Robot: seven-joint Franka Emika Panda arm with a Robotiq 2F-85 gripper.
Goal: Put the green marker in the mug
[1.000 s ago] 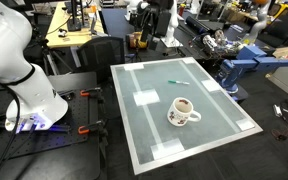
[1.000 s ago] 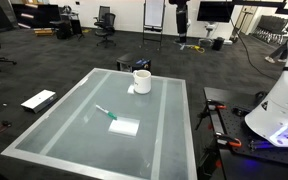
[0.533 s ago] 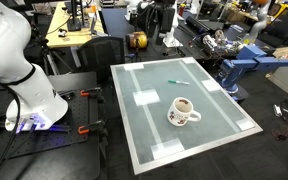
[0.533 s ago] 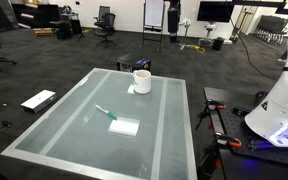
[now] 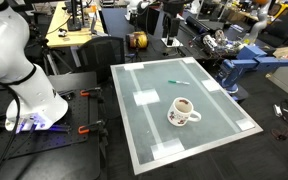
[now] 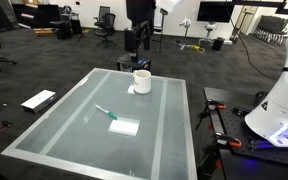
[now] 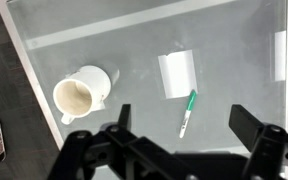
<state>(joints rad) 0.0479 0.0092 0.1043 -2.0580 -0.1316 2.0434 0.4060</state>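
Note:
The green marker (image 5: 174,82) lies flat on the grey table, also shown in the exterior view (image 6: 105,112) and the wrist view (image 7: 187,112), with one end beside a white tape patch (image 7: 178,73). The white mug (image 5: 184,111) stands upright on the table, apart from the marker; it also shows in the exterior view (image 6: 141,81) and the wrist view (image 7: 81,93), where its inside is brownish. My gripper (image 7: 188,125) is open and empty, high above the table, with the marker between its fingers in the wrist view. It hangs over the table's middle.
The table (image 5: 214,100) carries several white tape patches (image 6: 124,127) and has a pale rim. The white robot base (image 5: 29,95) stands beside it. A flat white board (image 6: 38,99) lies on the floor. Desks, chairs and equipment crowd the background.
My gripper has travelled away from the robot base above the table and now hangs over its middle. Marker and mug have not moved.

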